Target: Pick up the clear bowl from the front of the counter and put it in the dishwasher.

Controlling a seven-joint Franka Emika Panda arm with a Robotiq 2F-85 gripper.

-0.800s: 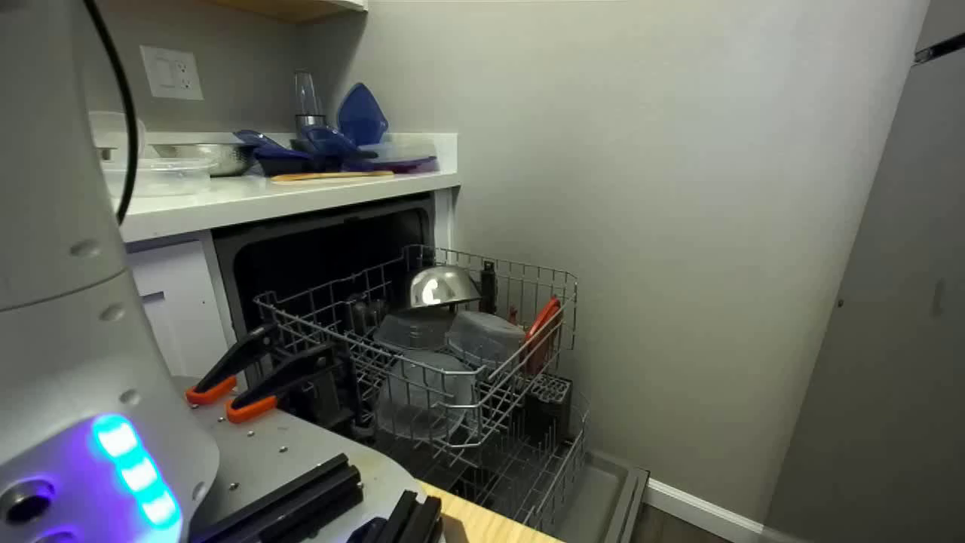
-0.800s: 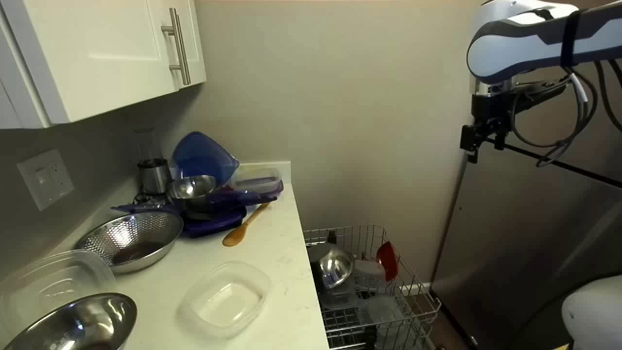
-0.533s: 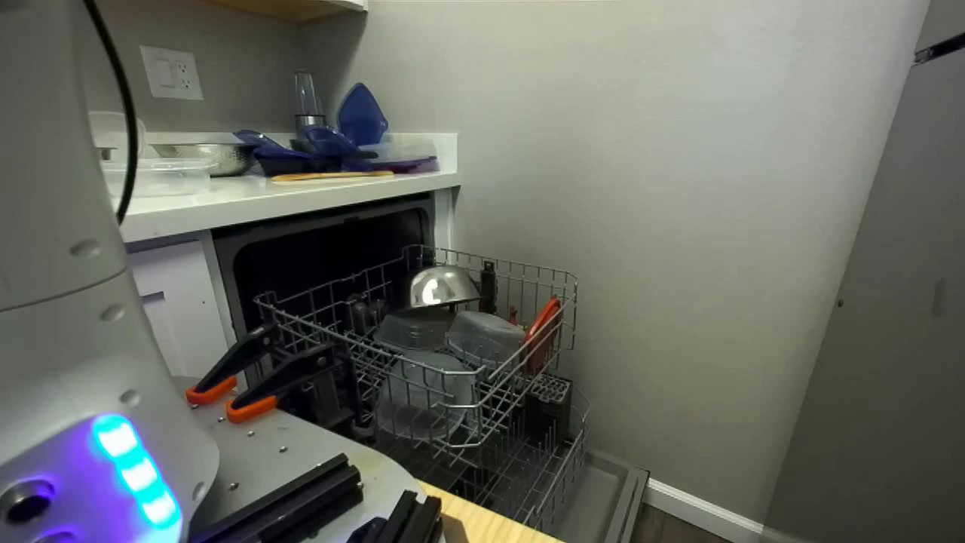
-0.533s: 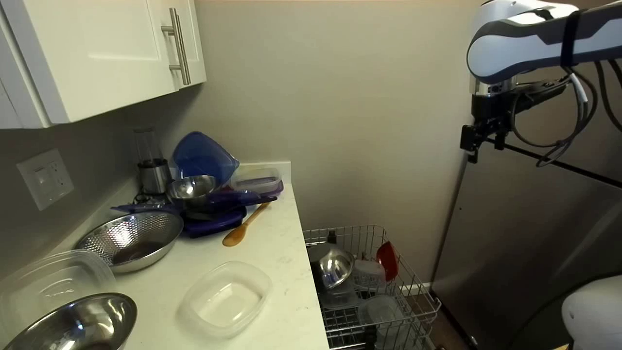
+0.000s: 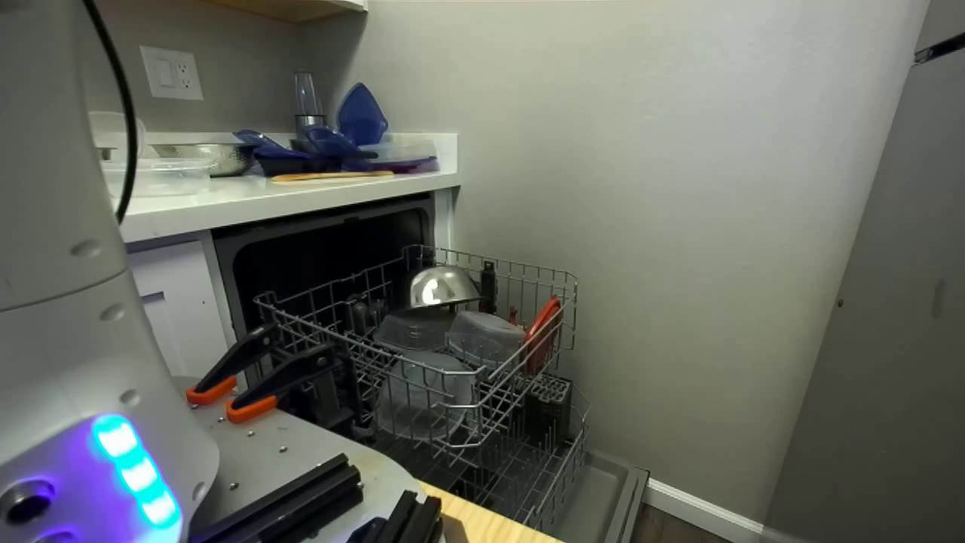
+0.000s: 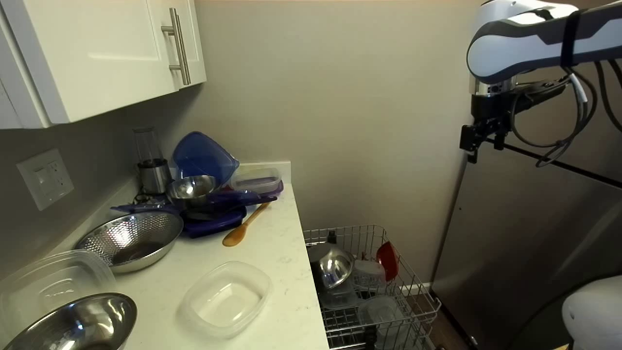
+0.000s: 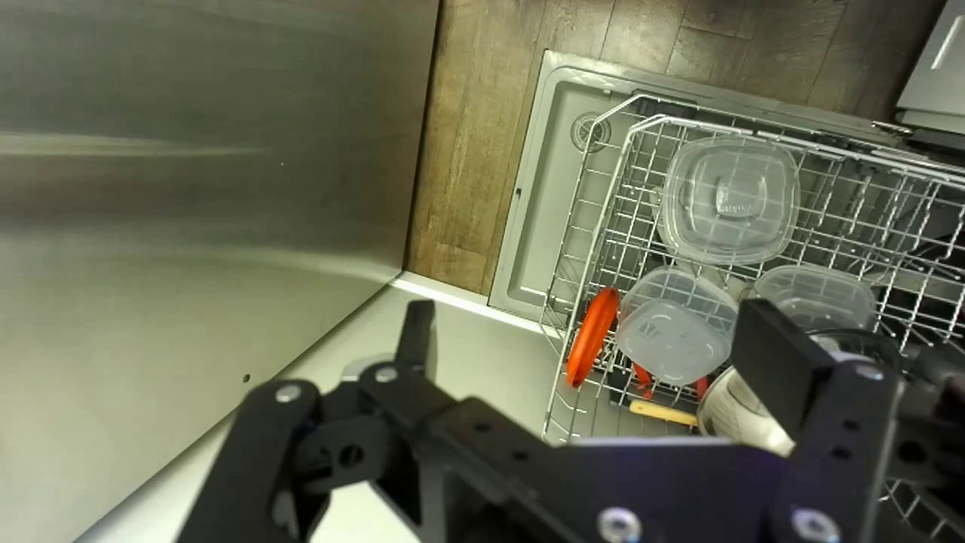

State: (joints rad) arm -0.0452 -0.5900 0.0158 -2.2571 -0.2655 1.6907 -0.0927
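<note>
The clear bowl [image 6: 226, 300] stands upright on the desk [image 6: 289, 313]. The fingers [image 6: 467, 138] are positioned well apart from this bowl. The dishwasher rack [image 6: 424, 316] contains a steel bowl [image 6: 336, 269].

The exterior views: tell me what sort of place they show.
A kitchen, probably in a home. What shows it: an open dishwasher built in under a white counter, and a perforated steel colander sitting on top.
</note>
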